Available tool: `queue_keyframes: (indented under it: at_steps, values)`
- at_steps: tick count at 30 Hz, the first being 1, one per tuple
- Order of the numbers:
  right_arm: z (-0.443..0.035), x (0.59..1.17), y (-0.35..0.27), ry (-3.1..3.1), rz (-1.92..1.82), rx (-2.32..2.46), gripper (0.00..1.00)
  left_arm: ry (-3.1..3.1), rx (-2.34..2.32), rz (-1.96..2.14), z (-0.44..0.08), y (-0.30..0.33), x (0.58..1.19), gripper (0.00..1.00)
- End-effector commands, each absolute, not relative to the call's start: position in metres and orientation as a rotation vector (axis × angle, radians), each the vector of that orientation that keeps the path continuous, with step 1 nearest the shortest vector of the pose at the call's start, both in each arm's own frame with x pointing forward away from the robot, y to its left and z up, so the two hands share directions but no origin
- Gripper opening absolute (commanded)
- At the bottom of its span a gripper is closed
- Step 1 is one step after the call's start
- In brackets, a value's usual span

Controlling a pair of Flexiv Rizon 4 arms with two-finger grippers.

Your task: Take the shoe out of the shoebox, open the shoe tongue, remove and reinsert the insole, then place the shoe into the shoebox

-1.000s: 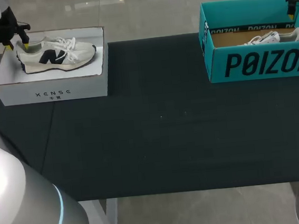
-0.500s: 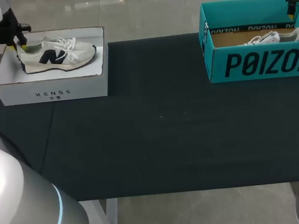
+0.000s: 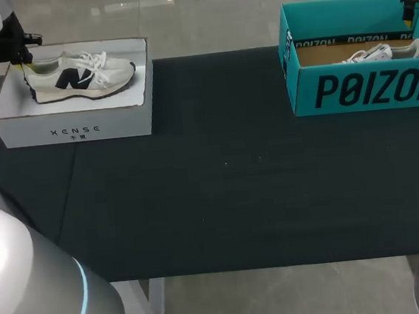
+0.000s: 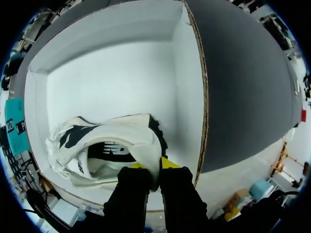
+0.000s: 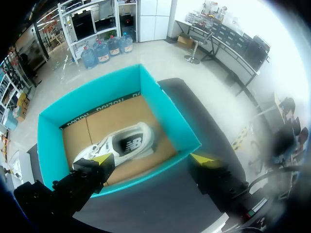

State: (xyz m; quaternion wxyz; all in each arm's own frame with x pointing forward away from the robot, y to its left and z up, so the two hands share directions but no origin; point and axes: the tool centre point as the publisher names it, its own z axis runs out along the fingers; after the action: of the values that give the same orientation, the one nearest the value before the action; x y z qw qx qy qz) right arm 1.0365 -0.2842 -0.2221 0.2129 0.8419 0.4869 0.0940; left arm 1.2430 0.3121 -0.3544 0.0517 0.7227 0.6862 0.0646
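Observation:
A white sneaker (image 3: 79,74) with a dark side logo lies in the white shoebox (image 3: 76,125) at the table's far left. My left gripper (image 3: 21,65) is at its heel. In the left wrist view the gripper (image 4: 154,166) is shut on the heel collar of the sneaker (image 4: 112,143), one yellow tip inside the shoe and one outside. A second white sneaker (image 3: 378,53) lies in the teal shoebox (image 3: 366,86) at the far right. My right gripper (image 5: 153,160) hangs open above that box (image 5: 170,121) and its sneaker (image 5: 121,145), touching neither.
The dark table mat (image 3: 226,170) stretches between the two boxes. The white box's left wall stands close beside my left fingers.
My left gripper's fingers have closed onto the sneaker's heel, and the hand has stayed in place. The right arm has not moved.

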Motion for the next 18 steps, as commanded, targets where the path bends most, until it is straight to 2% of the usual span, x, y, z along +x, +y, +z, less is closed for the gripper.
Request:
queue_keyframes:
  at_steps: [1, 18]
  values:
    - [-0.222, 1.037, -0.284, 1.349, 0.261, 2.337, 1.00, 2.184, 2.289, 0.019, -0.344, 0.316, 1.245, 0.00]
    - [-0.222, 1.037, -0.284, 1.349, 0.261, 2.337, 1.00, 2.121, 2.220, 0.141, -0.280, 0.308, 1.231, 0.00]
